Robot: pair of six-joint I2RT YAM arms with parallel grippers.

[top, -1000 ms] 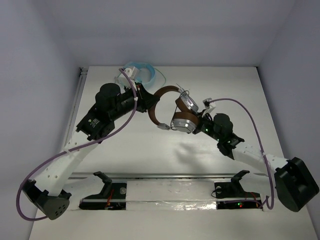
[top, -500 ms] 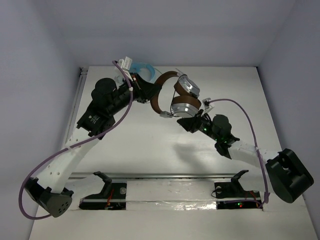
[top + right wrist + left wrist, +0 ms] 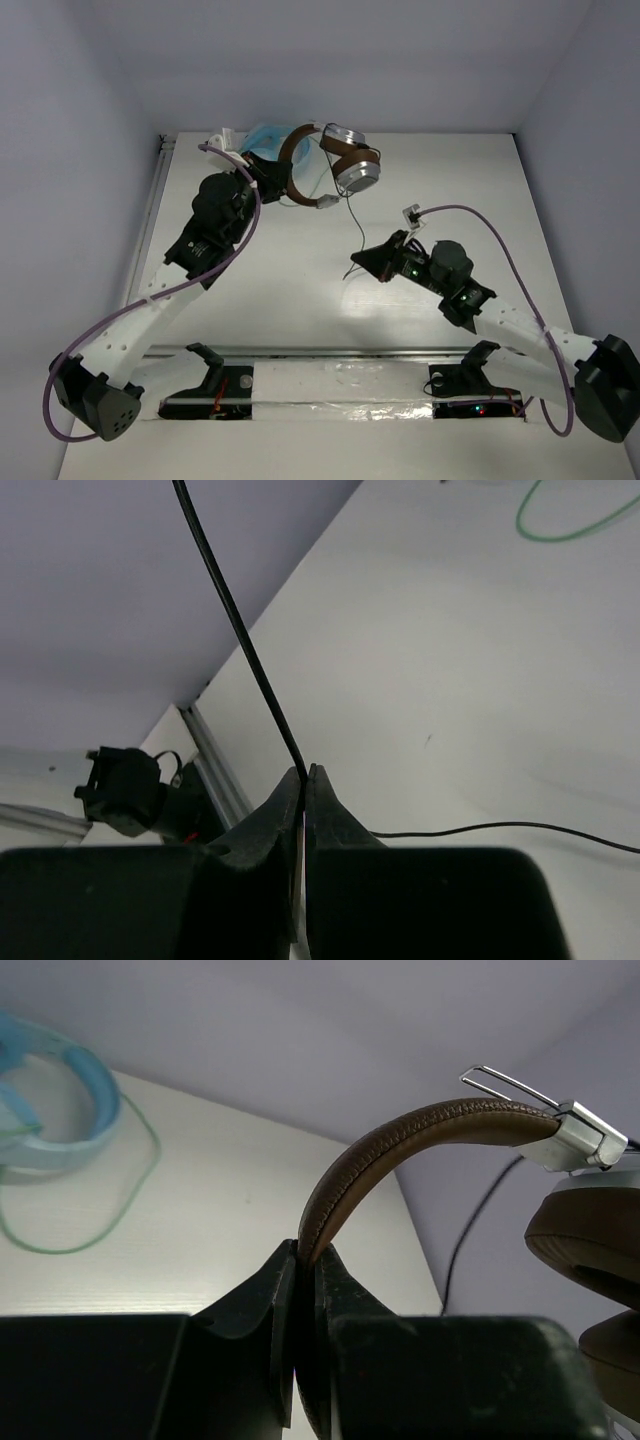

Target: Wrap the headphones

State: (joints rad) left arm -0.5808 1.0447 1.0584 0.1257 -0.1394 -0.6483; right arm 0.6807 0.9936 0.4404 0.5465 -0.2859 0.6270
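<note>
Clamping the headband (image 3: 420,1135) of the headphones (image 3: 357,172), left gripper (image 3: 308,1260) holds them upper centre, near the table's (image 3: 280,290) far edge. Right gripper (image 3: 303,780) pinches shut on their cable (image 3: 235,620), seemingly taut, mid-frame, well apart from edges.

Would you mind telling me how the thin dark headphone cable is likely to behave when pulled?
Probably floppy: the cable runs straight above the right claw, yet trails loosely across the table beyond it. It looks thin and smooth, so it may slip through the pinch.
</note>
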